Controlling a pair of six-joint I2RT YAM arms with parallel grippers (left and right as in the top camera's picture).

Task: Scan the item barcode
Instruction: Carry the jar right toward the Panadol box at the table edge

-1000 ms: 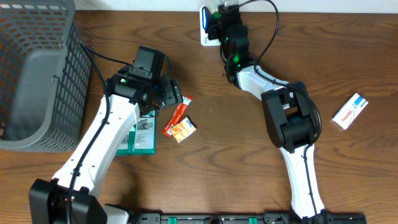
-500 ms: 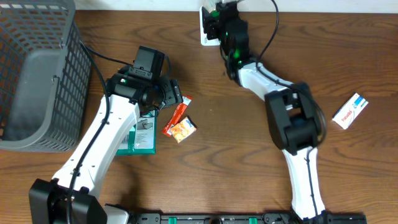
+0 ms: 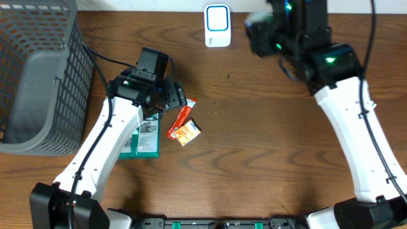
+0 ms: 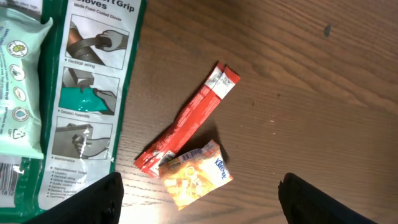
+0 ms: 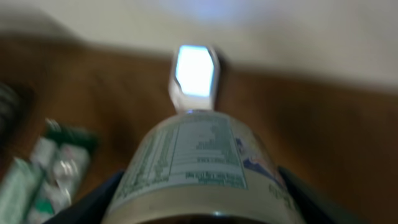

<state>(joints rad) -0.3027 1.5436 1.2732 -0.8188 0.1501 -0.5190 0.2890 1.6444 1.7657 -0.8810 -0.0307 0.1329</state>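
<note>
I'm hovering my left fingers [image 4: 93, 199], spread wide and empty, over the red stick sachet [image 4: 186, 124] on the wooden worktop [image 4: 298, 93]. The white blue-lit scanner [image 3: 217, 25] is now uncovered: my right fingers [image 5: 305, 199], clamping the round white-labelled tub [image 5: 199, 162], are pulling back rightward, label facing it. I'm judging the scan pass finished.

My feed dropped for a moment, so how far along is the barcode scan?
Done: the right gripper grips a labelled container. In hand: it carries that container away from the lit scanner, to the right; the picture is blurred, so whether a scan registered can't be told. Left: confirming the scan, then the red sachet and orange packet lying ungripped under the open left gripper, if they need scanning too.
</note>
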